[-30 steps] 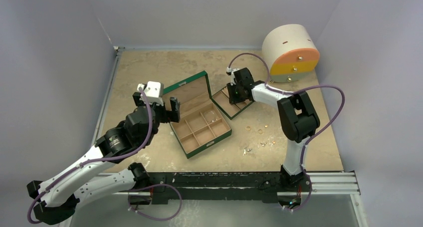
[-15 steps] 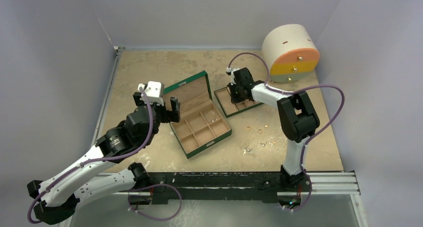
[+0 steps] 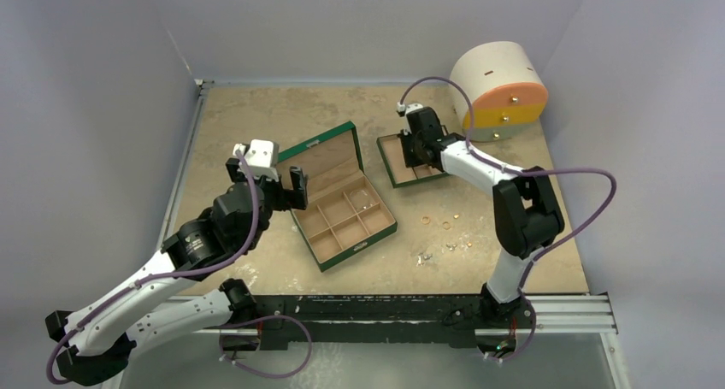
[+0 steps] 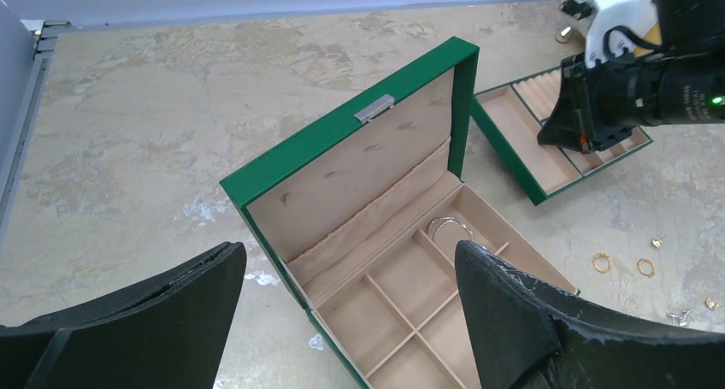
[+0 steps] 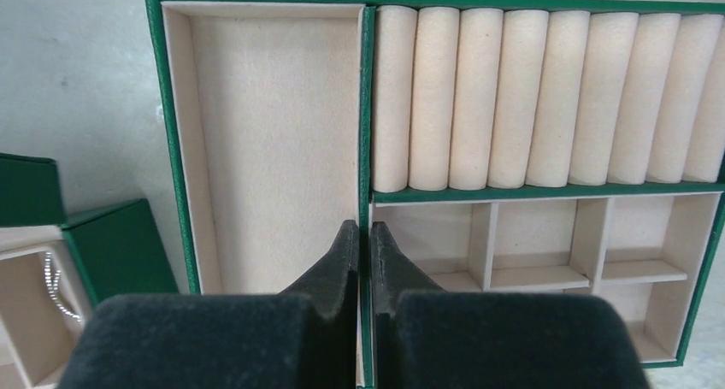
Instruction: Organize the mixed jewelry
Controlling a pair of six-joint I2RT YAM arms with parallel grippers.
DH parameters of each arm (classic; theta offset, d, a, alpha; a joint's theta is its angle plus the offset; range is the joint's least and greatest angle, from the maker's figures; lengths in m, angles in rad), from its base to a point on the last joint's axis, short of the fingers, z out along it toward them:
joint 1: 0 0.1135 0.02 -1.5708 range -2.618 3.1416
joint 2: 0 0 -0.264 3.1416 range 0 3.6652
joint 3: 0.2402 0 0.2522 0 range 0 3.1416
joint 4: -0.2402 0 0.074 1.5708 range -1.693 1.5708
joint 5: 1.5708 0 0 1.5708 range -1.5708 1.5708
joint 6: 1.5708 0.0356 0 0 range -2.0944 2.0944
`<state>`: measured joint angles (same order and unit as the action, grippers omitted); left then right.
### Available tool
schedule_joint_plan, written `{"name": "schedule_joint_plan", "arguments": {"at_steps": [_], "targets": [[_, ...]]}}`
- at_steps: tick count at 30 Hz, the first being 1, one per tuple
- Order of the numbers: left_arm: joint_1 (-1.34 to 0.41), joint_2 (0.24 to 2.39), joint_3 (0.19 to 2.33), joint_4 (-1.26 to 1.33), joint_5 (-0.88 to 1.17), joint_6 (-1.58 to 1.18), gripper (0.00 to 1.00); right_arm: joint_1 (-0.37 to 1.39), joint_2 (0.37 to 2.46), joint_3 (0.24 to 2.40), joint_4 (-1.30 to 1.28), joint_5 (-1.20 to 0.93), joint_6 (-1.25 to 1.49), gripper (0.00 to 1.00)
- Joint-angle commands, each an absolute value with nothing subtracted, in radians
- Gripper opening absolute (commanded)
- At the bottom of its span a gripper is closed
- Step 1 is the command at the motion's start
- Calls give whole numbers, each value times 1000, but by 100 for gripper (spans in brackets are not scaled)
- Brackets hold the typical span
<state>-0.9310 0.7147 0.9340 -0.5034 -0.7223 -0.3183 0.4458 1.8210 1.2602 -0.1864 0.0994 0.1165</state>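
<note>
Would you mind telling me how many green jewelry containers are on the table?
2: an open hinged box in the middle of the table, and a lidless tray beyond it, near the round cabinet. None appears hidden.

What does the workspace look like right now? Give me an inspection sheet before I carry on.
Surface: tan mottled table.
Job's things: gold rings and earrings loose between the green box and the right arm; silver hoop in a box compartment.
Clutter: nothing seen.
Grippers: left gripper open over the box; right gripper shut on the insert tray divider.
Cables: purple cables loop off both arms.
Surroundings: grey walls; round drawer cabinet at the far right.
</note>
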Motion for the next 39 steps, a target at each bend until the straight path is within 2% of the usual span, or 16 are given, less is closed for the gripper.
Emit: {"name": "schedule_joint_plan", "arguments": {"at_steps": [1, 6, 11, 18, 29, 39], "targets": [[-933, 701, 932, -477, -737, -307, 92, 461, 1714, 1275, -185, 144, 124, 0], [-933, 694, 932, -477, -751, -310, 92, 522, 1626, 1248, -220, 166, 147, 0], [-933, 681, 932, -477, -758, -313, 92, 656, 1566, 1244, -291, 298, 192, 0], [-933, 644, 933, -477, -783, -323, 92, 796, 1507, 1245, -357, 354, 290, 0], [-933, 605, 933, -480, -824, -337, 92, 969, 1550, 1306, -445, 420, 384, 0], [-934, 571, 939, -502, -925, -363, 92, 1075, 1682, 1410, -451, 426, 399, 0]]}}
